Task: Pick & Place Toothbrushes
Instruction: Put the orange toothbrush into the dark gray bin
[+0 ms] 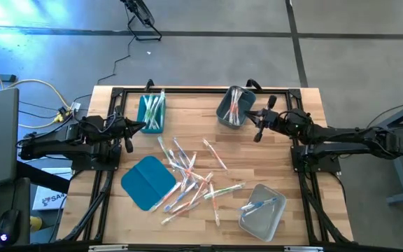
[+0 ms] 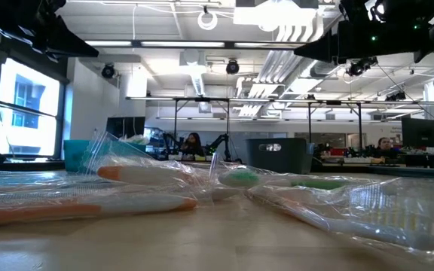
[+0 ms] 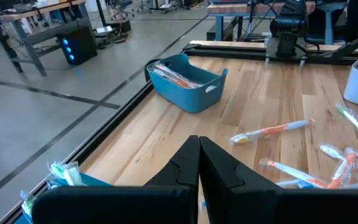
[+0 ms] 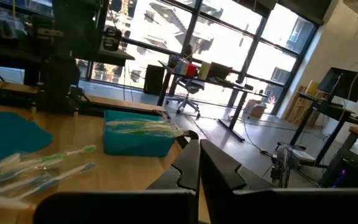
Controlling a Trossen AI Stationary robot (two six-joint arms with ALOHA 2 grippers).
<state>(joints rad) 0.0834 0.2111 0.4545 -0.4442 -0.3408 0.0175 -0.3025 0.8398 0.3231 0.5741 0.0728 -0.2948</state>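
The right gripper (image 1: pixel 257 135) has its two dark fingers pressed together with nothing between them, and it hangs just beside the grey rectangular bin (image 1: pixel 232 106), on the side toward the right arm's base. The left gripper (image 1: pixel 144 127) is also closed and empty, just beside the teal rectangular bin (image 1: pixel 152 112).

The thin pale toothbrushes (image 1: pixel 187 178) lie crossed in a loose heap between the flat teal lid (image 1: pixel 145 182) and the clear rectangular bin (image 1: pixel 262 210). Because they overlap and seem wrapped in slippery film, a pinch may catch two at once, or slide off.
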